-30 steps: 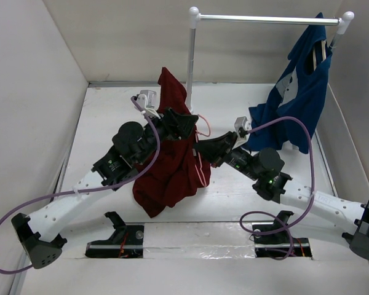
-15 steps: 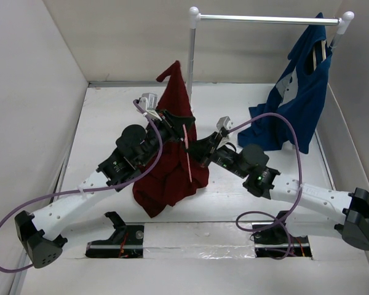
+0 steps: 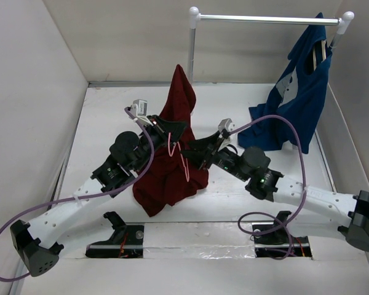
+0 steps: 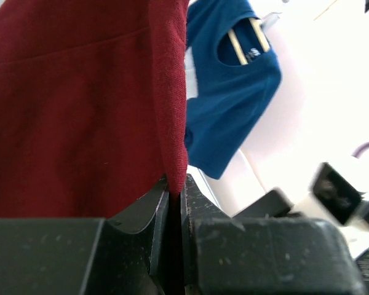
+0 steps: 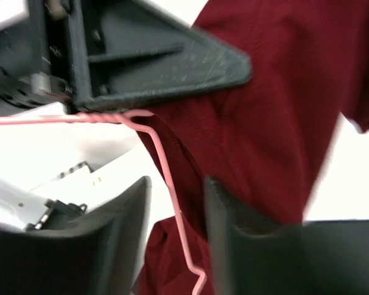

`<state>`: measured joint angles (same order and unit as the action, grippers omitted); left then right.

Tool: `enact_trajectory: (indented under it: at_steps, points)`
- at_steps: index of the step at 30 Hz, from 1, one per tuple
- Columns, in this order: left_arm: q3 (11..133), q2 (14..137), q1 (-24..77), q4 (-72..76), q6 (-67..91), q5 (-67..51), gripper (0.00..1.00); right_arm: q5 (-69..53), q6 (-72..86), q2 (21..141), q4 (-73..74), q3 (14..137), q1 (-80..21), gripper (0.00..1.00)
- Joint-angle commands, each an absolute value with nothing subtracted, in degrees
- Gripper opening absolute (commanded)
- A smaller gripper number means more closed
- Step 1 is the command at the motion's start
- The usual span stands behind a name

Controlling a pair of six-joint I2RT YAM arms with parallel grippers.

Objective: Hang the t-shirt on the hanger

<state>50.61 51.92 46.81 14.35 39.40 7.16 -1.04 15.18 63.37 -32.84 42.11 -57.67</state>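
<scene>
Your left gripper point(image 4: 172, 187) pinched an edge of the limp dark red cloth t-shirt point(image 4: 80, 123); your right gripper point(image 5: 176, 184) stood open around the springy pink wire hanger point(image 5: 166, 175).

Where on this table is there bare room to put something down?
The back-left table, between the side wall and the t-shirt, is bare. So is the back strip between the t-shirt and the blue garment. The middle is crowded: left claw, right claw and hanger meet there.
</scene>
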Motion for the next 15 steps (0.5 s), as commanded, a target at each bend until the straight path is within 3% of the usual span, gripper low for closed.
enact_trajectory:
  at_steps: [1,3,5,6,7,8,11,12,15]
  points:
    - [50.5,49.5,46.2,17.6,39.1,7.6,0.0,1.8,14.5,58.4,-30.3,40.2,-57.7,0.57]
    - [51.7,49.7,46.2,15.7,38.7,8.3,0.0,5.4,15.4,54.8,-29.2,35.7,-57.7,0.67]
    - [52.3,49.7,46.2,14.9,38.8,8.4,0.0,6.7,16.2,52.7,-29.2,32.5,-56.4,0.67]
    - [52.0,49.5,46.2,15.6,39.2,8.0,0.0,6.8,16.6,51.2,-29.3,31.0,-55.8,0.57]
    - [51.9,49.3,46.2,15.9,39.5,7.8,0.0,6.9,17.0,50.6,-29.0,28.7,-55.1,0.16]
    - [52.1,49.5,46.2,16.0,39.7,7.8,0.0,6.9,17.9,50.4,-28.8,27.7,-53.4,0.0]
    - [53.6,49.8,46.2,14.5,39.9,7.4,0.0,2.1,19.4,51.5,-29.8,24.8,-49.0,0.0]
    - [53.4,49.6,46.2,14.4,40.6,7.3,0.0,0.7,19.8,53.3,-31.2,23.8,-47.9,0.06]
    - [53.7,49.7,46.2,14.3,41.0,7.3,0.0,-4.8,19.4,56.9,-32.7,23.6,-44.9,0.42]
